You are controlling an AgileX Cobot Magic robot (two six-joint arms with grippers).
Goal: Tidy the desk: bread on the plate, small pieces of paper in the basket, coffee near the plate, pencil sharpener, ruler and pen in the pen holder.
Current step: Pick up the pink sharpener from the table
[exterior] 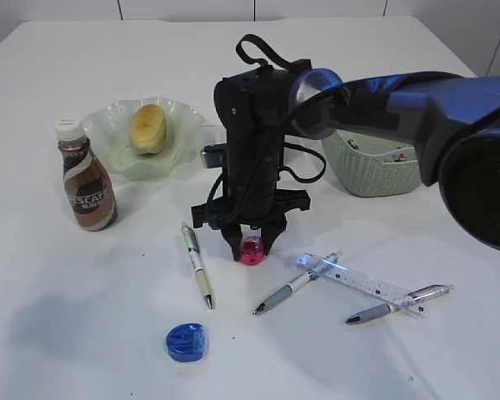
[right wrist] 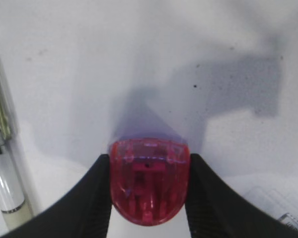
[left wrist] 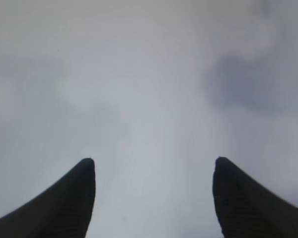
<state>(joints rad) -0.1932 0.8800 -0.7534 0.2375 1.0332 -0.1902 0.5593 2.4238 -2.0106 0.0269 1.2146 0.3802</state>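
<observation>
Pinching a glossy red translucent sharpener (right wrist: pixel 148 181) (dome-shaped), the right tool (right wrist: pixel 148 198) stands on the smooth white desk (exterior: pixel 83 333).

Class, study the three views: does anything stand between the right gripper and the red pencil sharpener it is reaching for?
Nothing visible does. The right gripper already straddles the red pencil sharpener, a finger against each side, on the bare desk. The nearest pen lies off to one side, clear of it.

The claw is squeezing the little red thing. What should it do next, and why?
Probably lift it straight up. The right gripper has a finger on each side of the red pencil sharpener, which sits on the desk. The pen holder isn't visible, so where to carry it is unclear.
</observation>
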